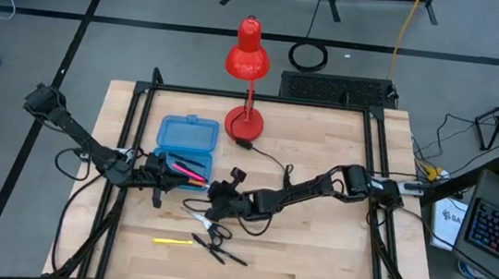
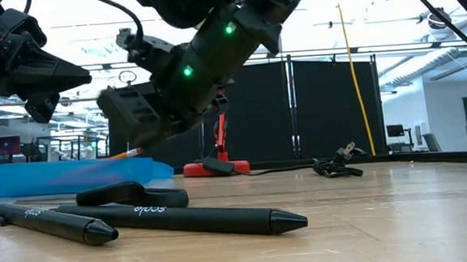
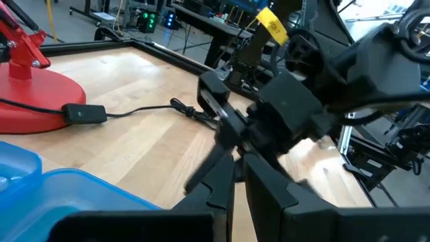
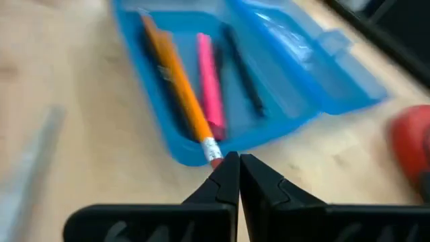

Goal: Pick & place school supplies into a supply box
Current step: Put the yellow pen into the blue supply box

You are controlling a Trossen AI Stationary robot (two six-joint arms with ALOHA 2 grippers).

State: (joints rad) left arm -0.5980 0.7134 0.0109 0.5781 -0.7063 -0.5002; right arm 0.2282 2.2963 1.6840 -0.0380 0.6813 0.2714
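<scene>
The blue supply box lies open on the table, its lid toward the far edge. Inside it lie an orange pencil, a pink pencil and black pens. The orange pencil's eraser end sticks out over the box's near rim. My right gripper is shut, its tips right at that eraser end. My left gripper hovers shut over the box's near side, holding nothing. Scissors, a yellow pencil and two black pens lie on the wood nearer the front. My right gripper's shut fingertips stand against the orange pencil's eraser end, coming from the table's near right, slanting down and in line with the pencil. Whether they touch it I cannot tell. The pencil rests in the box, its eraser end on the near rim.
A red desk lamp stands at the table's far edge, behind the box, and its black cord runs across the wood toward my right arm. A black frame borders the table. Bare wood lies to the right and along the front.
</scene>
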